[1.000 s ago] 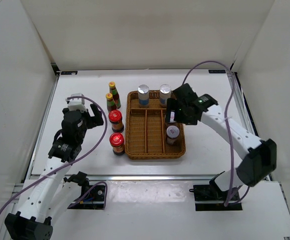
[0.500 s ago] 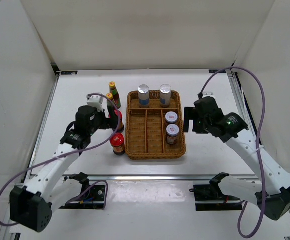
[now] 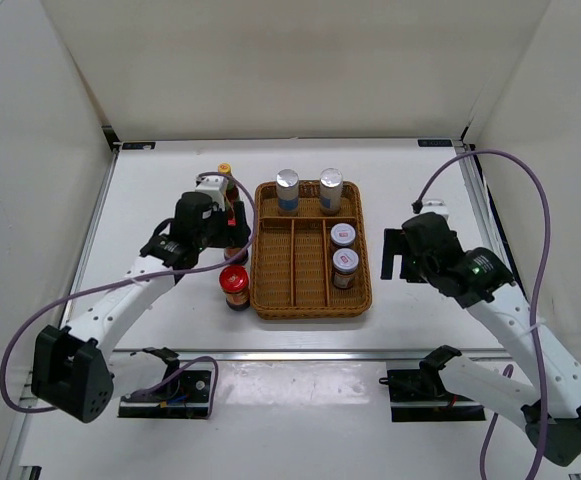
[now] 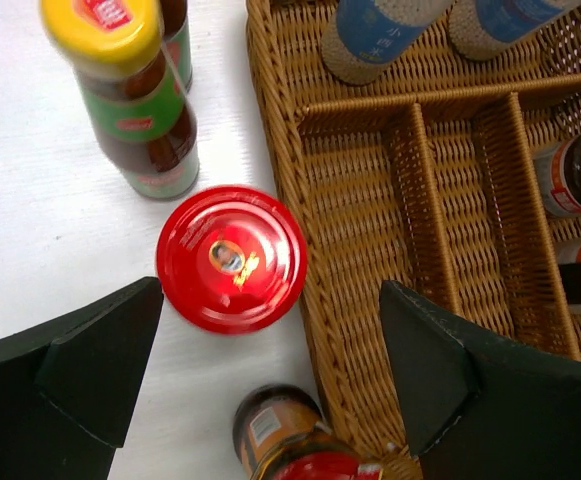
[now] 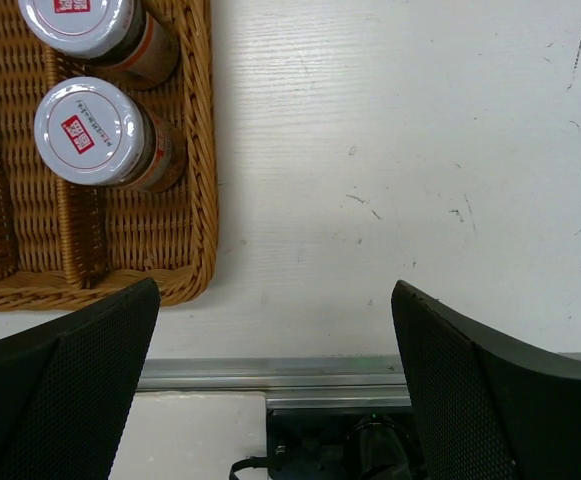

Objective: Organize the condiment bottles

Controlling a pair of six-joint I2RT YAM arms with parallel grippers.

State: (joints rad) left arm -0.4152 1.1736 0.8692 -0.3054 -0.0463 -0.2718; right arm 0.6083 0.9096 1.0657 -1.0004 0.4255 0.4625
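My left gripper hangs open above a red-lidded dark jar that stands just left of the wicker tray. The jar sits between the open fingers, untouched. A second red-lidded jar stands nearer. Two yellow-capped sauce bottles stand just beyond. Two silver-capped bottles stand in the tray's far compartments. Two white-lidded jars sit in its right strip. My right gripper is open over bare table, right of the tray.
The tray's left and middle long compartments hold nothing. A metal rail runs along the table's near edge, with a black mount below it. White walls enclose the table on three sides.
My left gripper swung right, ending over the red-lidded jar beside the tray. My right gripper pulled back out of the tray to the right, leaving the white-lidded jar behind.
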